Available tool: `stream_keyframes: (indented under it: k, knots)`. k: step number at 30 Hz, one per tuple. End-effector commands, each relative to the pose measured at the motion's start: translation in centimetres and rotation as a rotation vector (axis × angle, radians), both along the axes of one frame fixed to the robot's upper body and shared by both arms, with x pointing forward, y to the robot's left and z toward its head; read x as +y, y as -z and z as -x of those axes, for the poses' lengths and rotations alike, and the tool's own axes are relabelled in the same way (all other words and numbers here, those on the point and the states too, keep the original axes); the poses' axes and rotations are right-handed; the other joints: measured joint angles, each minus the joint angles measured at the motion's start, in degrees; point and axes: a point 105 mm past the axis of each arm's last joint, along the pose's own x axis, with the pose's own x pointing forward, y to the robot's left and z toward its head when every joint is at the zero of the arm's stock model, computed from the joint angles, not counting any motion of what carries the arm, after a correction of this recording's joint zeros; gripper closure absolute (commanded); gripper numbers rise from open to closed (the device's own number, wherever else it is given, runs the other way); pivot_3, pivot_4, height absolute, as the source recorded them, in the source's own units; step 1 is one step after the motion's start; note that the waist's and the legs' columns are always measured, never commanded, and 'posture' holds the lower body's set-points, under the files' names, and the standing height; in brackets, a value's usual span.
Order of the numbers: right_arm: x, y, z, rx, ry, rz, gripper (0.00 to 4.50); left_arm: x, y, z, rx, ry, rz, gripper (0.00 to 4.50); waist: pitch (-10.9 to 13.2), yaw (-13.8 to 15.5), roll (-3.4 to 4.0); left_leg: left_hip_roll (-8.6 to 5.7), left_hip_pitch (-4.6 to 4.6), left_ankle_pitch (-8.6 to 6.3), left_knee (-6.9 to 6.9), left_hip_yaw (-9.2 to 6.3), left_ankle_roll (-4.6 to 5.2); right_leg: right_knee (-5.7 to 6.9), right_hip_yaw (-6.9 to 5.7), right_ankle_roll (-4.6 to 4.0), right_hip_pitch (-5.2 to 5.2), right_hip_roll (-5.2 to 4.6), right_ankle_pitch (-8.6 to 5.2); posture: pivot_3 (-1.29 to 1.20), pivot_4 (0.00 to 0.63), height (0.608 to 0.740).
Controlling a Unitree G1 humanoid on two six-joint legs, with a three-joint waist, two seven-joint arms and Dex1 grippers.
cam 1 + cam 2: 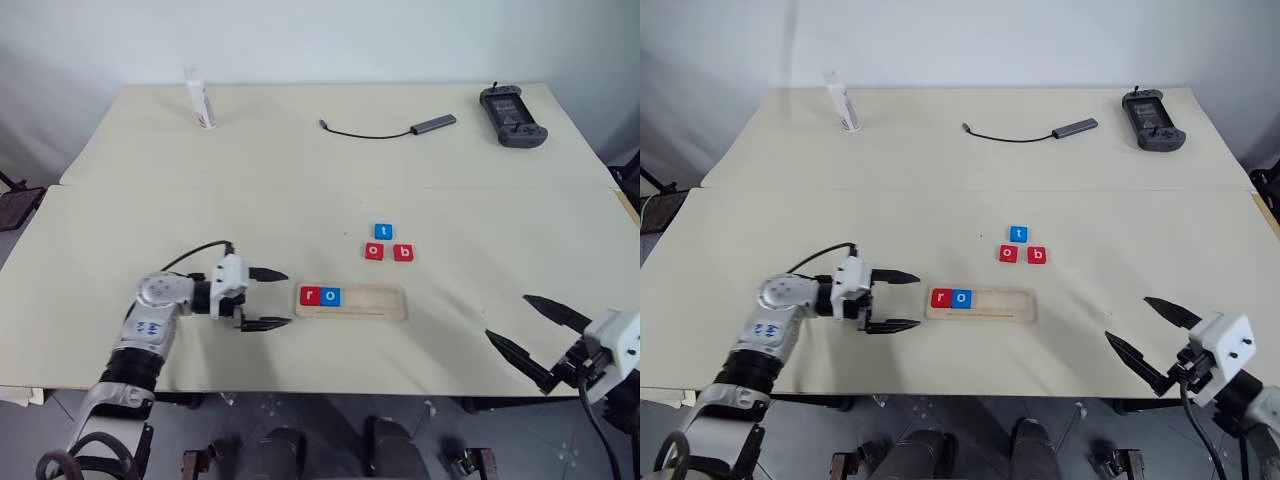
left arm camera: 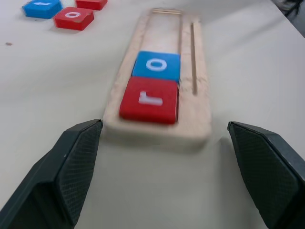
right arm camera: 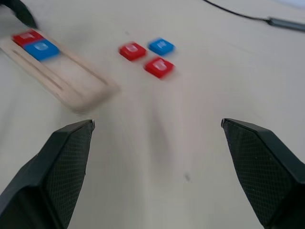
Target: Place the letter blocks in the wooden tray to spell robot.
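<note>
The wooden tray (image 1: 375, 302) lies near the table's front middle, with a red r block (image 1: 309, 295) and a blue o block (image 1: 331, 296) side by side at its left end. Behind it on the cloth lie a blue t block (image 1: 383, 231), a red o block (image 1: 374, 251) and a red b block (image 1: 403, 252). My left gripper (image 1: 275, 299) is open just left of the tray's left end, pointing at it, with nothing between its fingers (image 2: 71, 167). Over the table's front right part, my right gripper (image 1: 528, 325) hangs open and empty, its fingers (image 3: 57, 167) aimed toward the loose blocks.
A white tube (image 1: 201, 100) stands at the back left. A black cable with a grey adapter (image 1: 432, 124) and a dark handheld controller (image 1: 513, 116) lie at the back right. The table's front edge (image 1: 400, 385) runs close below the tray.
</note>
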Motion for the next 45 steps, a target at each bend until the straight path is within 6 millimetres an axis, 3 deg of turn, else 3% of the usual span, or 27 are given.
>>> stream_keyframes:
  k: [1,5,11,17,21,31,35,45]
  knots:
    - [-1.1,-0.6,0.3,-0.049,0.037,0.015,0.00,1.5,-2.6,1.2,-0.067,0.014,0.069,0.03,0.0,0.1,0.01,0.00,0.00,0.00,0.00,0.00,0.00,0.00,0.00,0.00,0.00,0.00,0.00,0.00,0.150,0.740]
    - [-0.2,-1.2,-1.4,-0.069,0.016,-0.023,0.00,2.4,-3.6,2.6,-0.055,0.009,0.121,0.03,0.0,-0.2,-0.02,0.01,0.03,0.00,-0.02,0.02,0.02,-0.02,0.10,0.03,0.01,0.01,0.02,0.00,0.150,0.740]
    - [4.1,-4.6,-6.4,-0.008,-0.129,-0.078,0.00,2.8,-4.3,3.2,-0.076,-0.077,0.162,0.03,0.0,-1.1,0.01,0.07,0.11,0.03,0.05,0.16,-0.01,0.05,0.23,0.05,0.01,0.03,0.03,0.00,0.150,0.740]
    - [7.5,-4.8,-11.9,0.190,-0.143,0.078,0.00,3.2,-4.1,3.8,-0.075,-0.147,0.168,0.03,0.0,-1.2,-0.03,0.21,-0.01,0.00,0.01,0.07,-0.07,-0.02,0.18,-0.02,-0.09,0.17,0.01,0.00,0.150,0.740]
    - [9.0,-4.6,-14.1,0.262,-0.137,0.105,0.00,3.3,-3.9,4.4,-0.076,-0.176,0.168,0.03,0.0,-1.1,-0.03,0.20,-0.10,-0.02,-0.03,0.08,-0.05,-0.04,0.18,-0.03,-0.16,0.16,0.01,0.00,0.150,0.740]
    - [9.4,-4.0,-14.8,0.309,-0.123,0.128,0.00,2.6,-3.9,5.0,-0.075,-0.198,0.188,0.03,0.0,-1.2,-0.03,0.08,-0.20,-0.10,-0.06,0.03,0.09,-0.04,0.10,-0.02,-0.15,0.08,0.02,0.00,0.150,0.740]
    - [9.2,-3.8,-15.1,0.350,-0.058,0.073,0.00,2.5,-3.8,4.9,-0.077,-0.206,0.192,0.03,0.0,-1.4,-0.03,0.13,-0.19,-0.11,-0.06,0.06,0.07,-0.04,0.11,-0.02,-0.16,0.11,0.02,0.00,0.150,0.740]
    - [10.9,-1.7,-16.6,0.358,0.137,-0.037,0.00,1.9,-3.8,4.7,-0.079,-0.204,0.204,0.03,0.0,-1.4,-0.03,0.15,-0.17,-0.12,-0.06,0.09,0.05,0.03,0.15,-0.02,-0.20,0.15,0.02,0.00,0.150,0.740]
